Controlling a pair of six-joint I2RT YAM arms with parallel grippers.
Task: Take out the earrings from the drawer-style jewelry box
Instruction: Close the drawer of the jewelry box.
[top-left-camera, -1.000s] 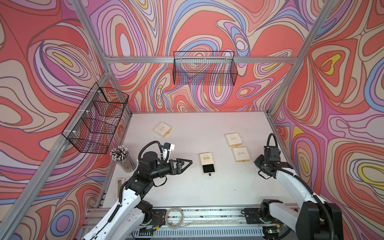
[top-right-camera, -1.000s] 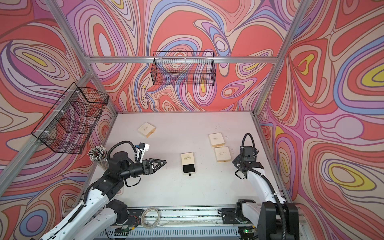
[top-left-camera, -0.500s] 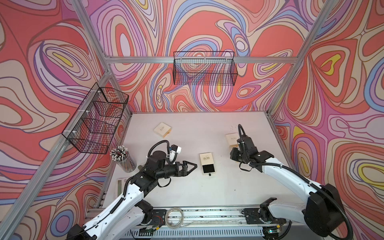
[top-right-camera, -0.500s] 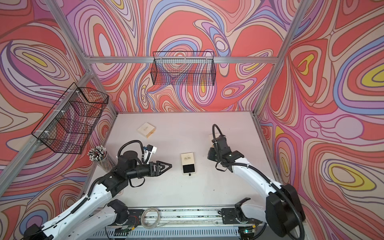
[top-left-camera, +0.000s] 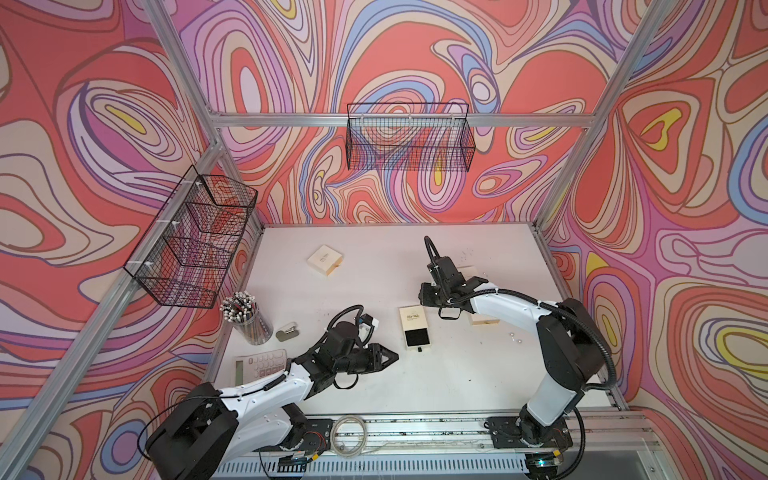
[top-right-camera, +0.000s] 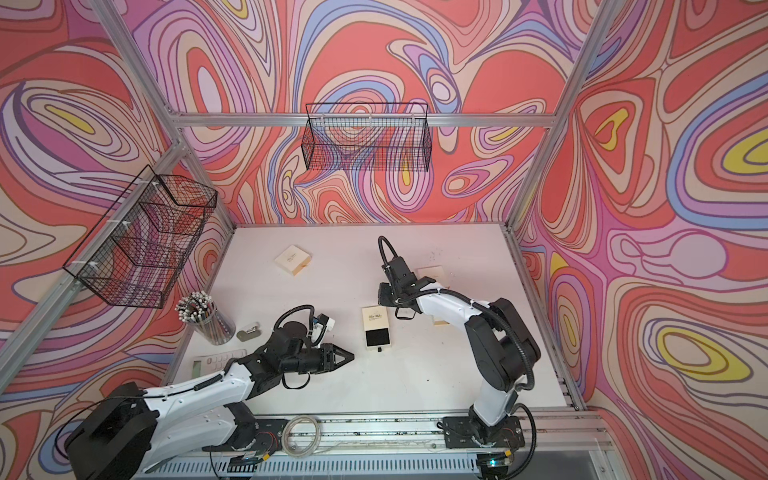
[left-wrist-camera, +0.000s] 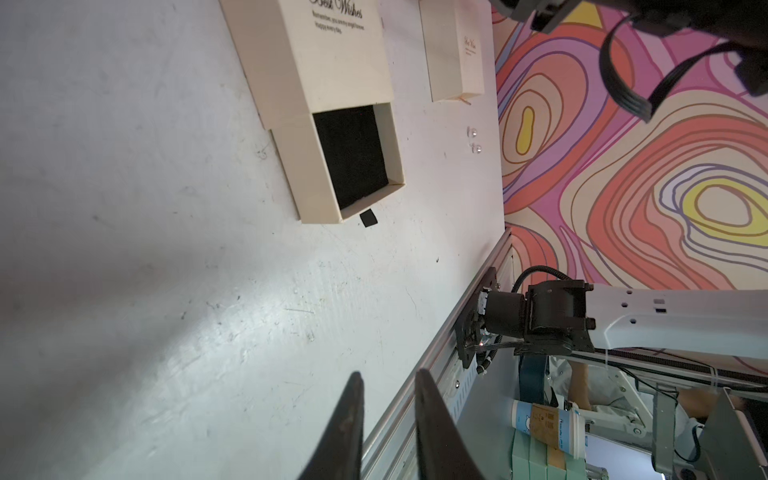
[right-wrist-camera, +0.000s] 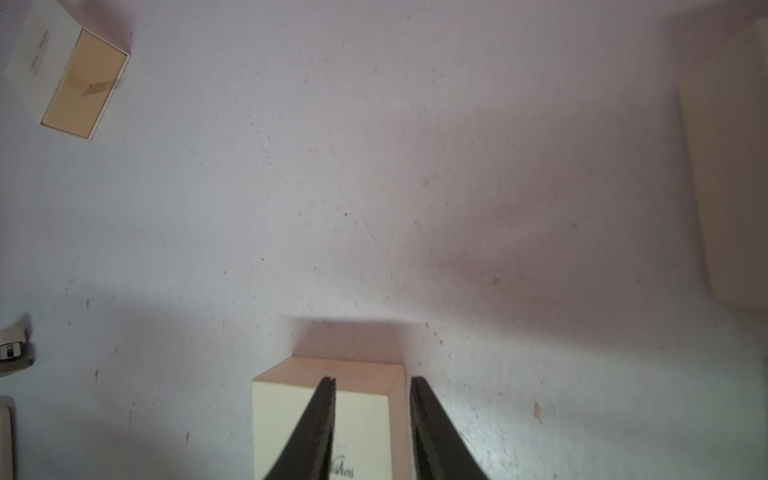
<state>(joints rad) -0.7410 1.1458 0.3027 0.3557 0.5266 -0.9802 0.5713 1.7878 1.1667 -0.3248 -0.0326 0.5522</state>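
The cream drawer-style jewelry box (top-left-camera: 412, 321) (top-right-camera: 374, 319) lies mid-table. Its black-lined drawer (top-left-camera: 417, 337) (left-wrist-camera: 351, 153) is pulled out toward the front, and I see nothing in it. Two tiny pearl earrings (left-wrist-camera: 471, 132) (top-left-camera: 515, 337) lie on the table right of the box. My left gripper (top-left-camera: 395, 355) (left-wrist-camera: 386, 376) hovers left of the drawer's front, open by a narrow gap and empty. My right gripper (right-wrist-camera: 373, 380) (top-left-camera: 424, 300) is narrowly open over the box's far end, one finger above the lid, the other beyond its edge; contact is unclear.
A closed cream box (top-left-camera: 325, 259) (right-wrist-camera: 66, 70) sits at the back left. Two more (top-left-camera: 471, 271) (top-left-camera: 482, 320) lie partly under the right arm. A pencil cup (top-left-camera: 247, 318), stapler (top-left-camera: 287, 331) and calculator (top-left-camera: 262, 365) stand at the left. Wire baskets (top-left-camera: 195, 237) (top-left-camera: 409, 137) hang on the walls.
The right arm has swung from the front right in over the box's far end. The left gripper moved a little toward the box and its jaws closed from wide to a narrow gap.
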